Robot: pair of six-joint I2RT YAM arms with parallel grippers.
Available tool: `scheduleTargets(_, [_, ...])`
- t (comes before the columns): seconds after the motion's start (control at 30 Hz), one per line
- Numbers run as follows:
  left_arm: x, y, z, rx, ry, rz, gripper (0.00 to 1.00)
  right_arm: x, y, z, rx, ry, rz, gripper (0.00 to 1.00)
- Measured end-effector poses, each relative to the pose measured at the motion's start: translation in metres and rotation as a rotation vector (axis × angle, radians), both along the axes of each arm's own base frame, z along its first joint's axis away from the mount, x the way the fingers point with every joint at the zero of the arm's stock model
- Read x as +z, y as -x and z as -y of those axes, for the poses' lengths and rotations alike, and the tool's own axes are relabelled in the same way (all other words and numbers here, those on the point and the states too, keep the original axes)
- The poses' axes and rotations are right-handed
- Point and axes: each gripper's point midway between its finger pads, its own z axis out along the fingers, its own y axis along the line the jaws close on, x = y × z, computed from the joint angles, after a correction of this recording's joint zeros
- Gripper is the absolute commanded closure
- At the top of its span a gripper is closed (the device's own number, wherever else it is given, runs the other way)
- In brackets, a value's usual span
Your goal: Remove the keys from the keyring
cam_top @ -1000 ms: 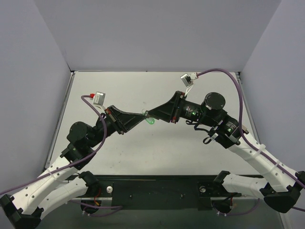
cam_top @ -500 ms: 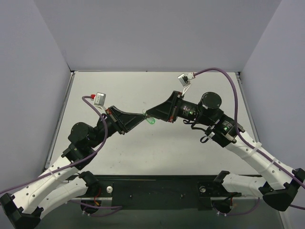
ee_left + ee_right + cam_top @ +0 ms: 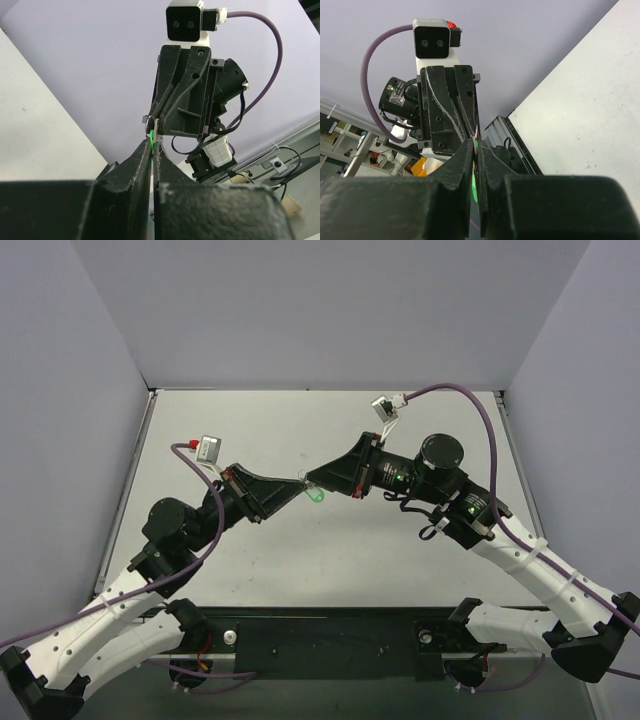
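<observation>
Top external view: the green keyring (image 3: 317, 496) is hanging over the middle of the table (image 3: 250, 430). The left gripper (image 3: 297, 488) is starting to let go of it on the left. The right gripper (image 3: 309, 482) is squeezing shut right against it; holding what, I cannot tell.

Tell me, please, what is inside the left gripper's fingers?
The green tag shows edge-on, at the tips of the left gripper's slightly parted fingers, its ring poking out toward the right gripper. The key cannot be made out; the fingers may cover it.
</observation>
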Motion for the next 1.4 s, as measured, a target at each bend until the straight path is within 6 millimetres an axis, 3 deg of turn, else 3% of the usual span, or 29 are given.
scheduleTargets(0.1, [-0.004, 0.001, -0.002, 0.012, -0.032, 0.005, 0.55, -0.003, 0.002, 0.0, 0.012, 0.011, -0.003, 1.0])
scheduleTargets(0.23, [-0.008, 0.0, -0.008, 0.047, -0.078, 0.007, 0.44, -0.004, 0.007, -0.001, 0.038, 0.017, 0.003, 1.0])
scheduleTargets(0.43, [-0.002, 0.002, -0.021, 0.104, -0.126, 0.031, 0.43, -0.002, 0.017, -0.002, 0.098, 0.019, 0.013, 1.0])
scheduleTargets(0.63, [0.003, 0.006, -0.032, 0.138, -0.133, 0.054, 0.47, 0.012, 0.03, -0.009, 0.197, -0.044, 0.018, 1.0])
scheduleTargets(1.4, [0.017, 0.015, -0.03, 0.095, -0.098, 0.1, 0.57, 0.025, 0.039, -0.015, 0.28, -0.106, 0.018, 1.0])
